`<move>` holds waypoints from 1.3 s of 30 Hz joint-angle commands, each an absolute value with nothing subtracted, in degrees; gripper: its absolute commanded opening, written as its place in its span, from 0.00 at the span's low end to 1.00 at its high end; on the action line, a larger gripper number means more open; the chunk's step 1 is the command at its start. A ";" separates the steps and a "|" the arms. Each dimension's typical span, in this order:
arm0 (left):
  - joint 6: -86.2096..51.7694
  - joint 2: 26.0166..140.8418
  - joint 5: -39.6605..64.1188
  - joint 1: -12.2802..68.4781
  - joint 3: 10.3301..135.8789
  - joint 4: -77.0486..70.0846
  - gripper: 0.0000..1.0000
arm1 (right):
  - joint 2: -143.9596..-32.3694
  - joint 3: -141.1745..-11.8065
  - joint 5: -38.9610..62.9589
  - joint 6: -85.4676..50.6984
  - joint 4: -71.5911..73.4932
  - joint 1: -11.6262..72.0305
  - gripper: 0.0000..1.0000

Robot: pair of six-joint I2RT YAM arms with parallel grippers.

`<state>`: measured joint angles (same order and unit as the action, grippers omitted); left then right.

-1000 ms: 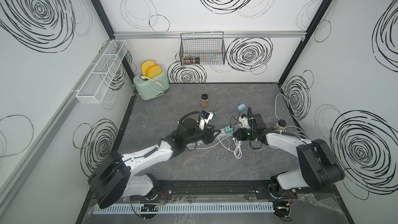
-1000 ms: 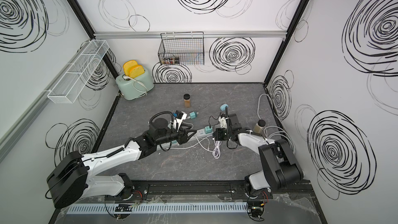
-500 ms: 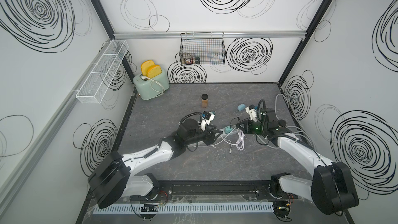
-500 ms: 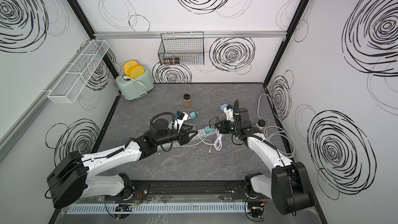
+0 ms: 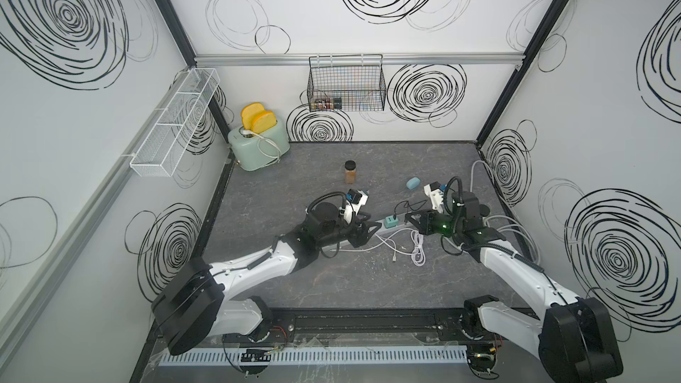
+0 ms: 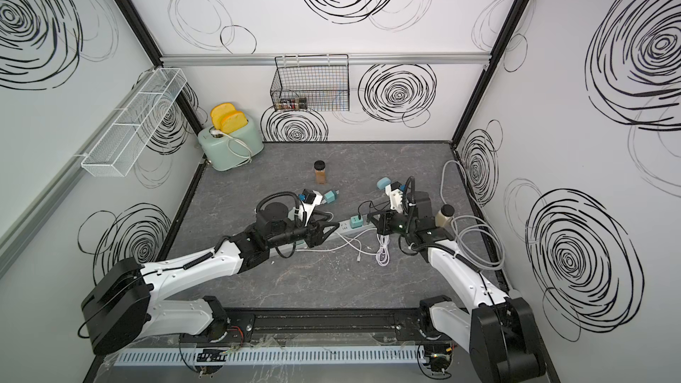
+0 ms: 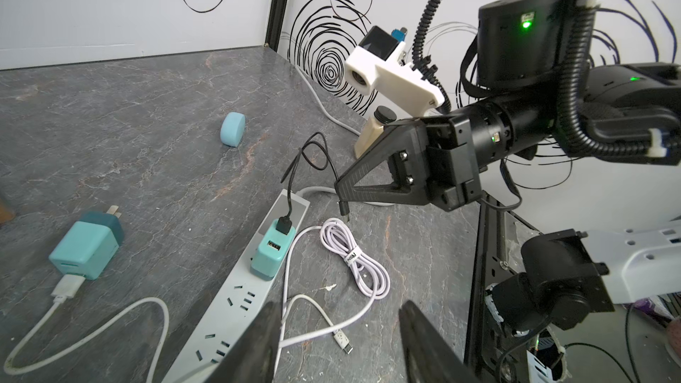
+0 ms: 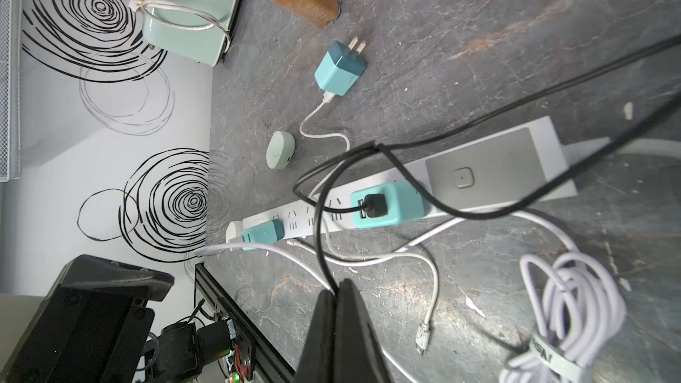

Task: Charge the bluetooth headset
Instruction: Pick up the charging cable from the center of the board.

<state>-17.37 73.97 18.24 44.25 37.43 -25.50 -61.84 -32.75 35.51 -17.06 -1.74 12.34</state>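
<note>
Bluetooth headset case, a small blue rounded plastic shell (image 5: 413,183), lies on your grey marbled tabletop (image 5: 294,281) beyond the right gripper, well apart from every cable and touched by nothing.

Nearest you, a coiled lilac cable (image 5: 418,250) bound with a band and a loose white cable (image 7: 342,340) sprawl on the tabletop in front of both grippers. Your left gripper (image 7: 339,348) hangs over the long white power strip (image 7: 236,296) with its jaws apart and nothing between them. Whether a finger touches the strip, you cannot tell.

Your right gripper (image 7: 341,193) sits opposite, raised off the tabletop. Its jaws are pressed together on a thin black cable (image 8: 320,241), and the cable's small plug end dangles just below the fingertips. That cable loops back to a teal cube charger (image 7: 269,252) standing plugged into the strip next to its switch panel.

A second teal charger (image 7: 83,248) lies on its side behind the strip, its prongs bare. Your right wrist view also shows a pale green oval case (image 8: 280,149) just beside the strip.

Farther back stands a brown spice jar with a black lid (image 5: 350,172). Behind it, a mint toaster holding two yellow slices (image 5: 258,145) sits in the back left corner, and a black wire basket (image 5: 346,86) hangs on the rear wall.
</note>
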 commanded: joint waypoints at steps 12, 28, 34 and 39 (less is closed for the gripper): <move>-17.99 73.70 22.93 43.42 37.24 -33.30 0.57 | -60.82 -36.21 45.06 -20.42 -3.19 9.07 0.02; -27.25 82.61 32.07 44.63 42.94 -39.58 0.47 | -56.00 -35.19 55.11 -31.42 4.04 10.56 0.02; -30.33 85.74 37.38 44.77 44.73 -43.71 0.39 | -56.51 -34.39 56.75 -31.54 5.74 11.16 0.02; -31.05 87.14 39.21 45.10 45.86 -44.24 0.34 | -56.59 -34.21 57.34 -31.84 6.52 11.30 0.02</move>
<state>-29.50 86.39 36.23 44.69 43.86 -39.51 -56.73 -34.79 55.72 -30.96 3.95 10.94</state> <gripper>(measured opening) 0.338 0.045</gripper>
